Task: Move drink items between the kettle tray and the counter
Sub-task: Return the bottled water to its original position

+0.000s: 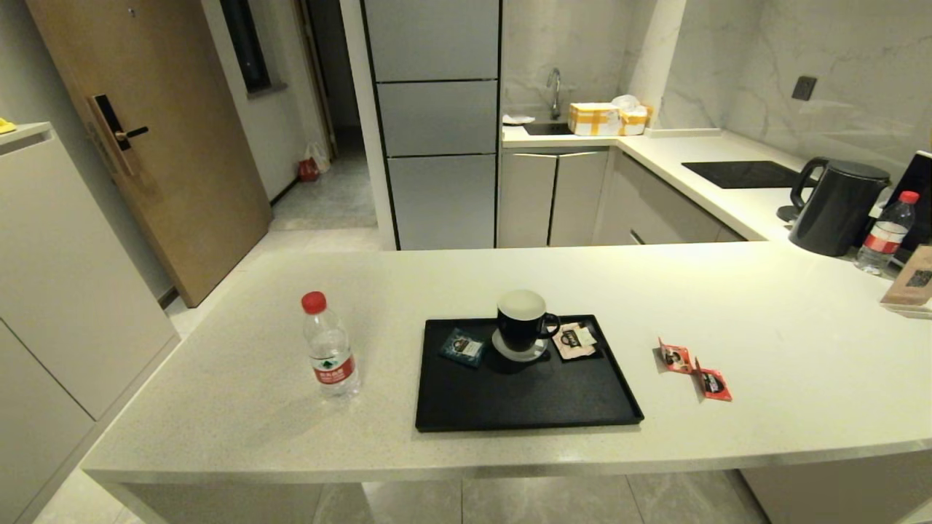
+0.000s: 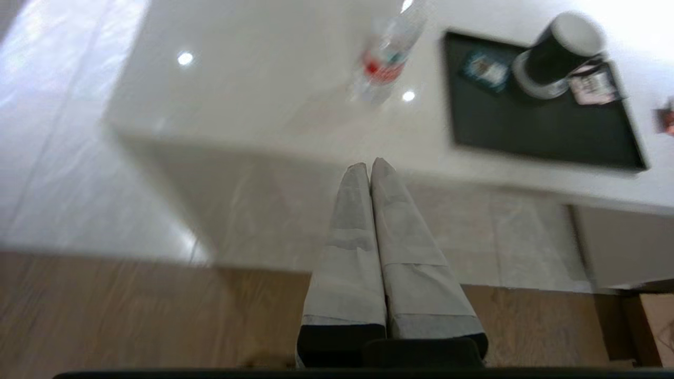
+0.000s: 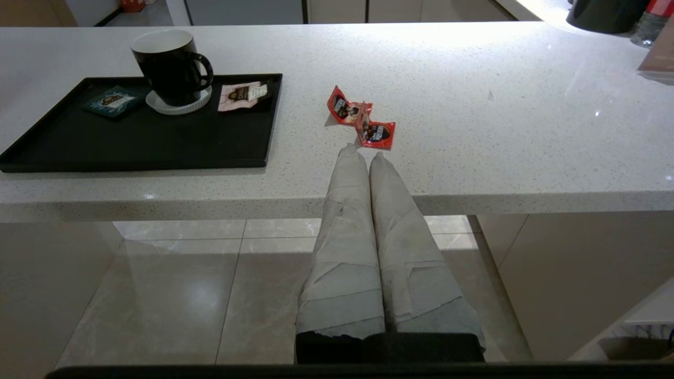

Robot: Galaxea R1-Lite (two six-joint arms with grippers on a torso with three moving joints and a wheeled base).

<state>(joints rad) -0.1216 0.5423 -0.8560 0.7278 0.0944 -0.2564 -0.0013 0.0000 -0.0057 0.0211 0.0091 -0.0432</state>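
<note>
A clear water bottle (image 1: 329,346) with red cap and red label stands on the off-white counter (image 1: 764,306), left of the black tray (image 1: 524,407). Two joined red sachets (image 1: 695,369) lie on the counter right of the tray. Neither arm shows in the head view. My left gripper (image 2: 368,166) is shut and empty, held off the counter's front edge, with the bottle (image 2: 384,58) and tray (image 2: 526,137) beyond it. My right gripper (image 3: 365,152) is shut and empty, just short of the counter's front edge, pointing at the sachets (image 3: 363,118); the tray (image 3: 158,142) lies to one side.
On the tray stand a black mug (image 1: 523,320) on a white coaster, a teal packet (image 1: 462,346) and a pale pink packet (image 1: 575,339). At the far right are a black kettle (image 1: 837,204), a second bottle (image 1: 885,234) and a brown card (image 1: 910,280).
</note>
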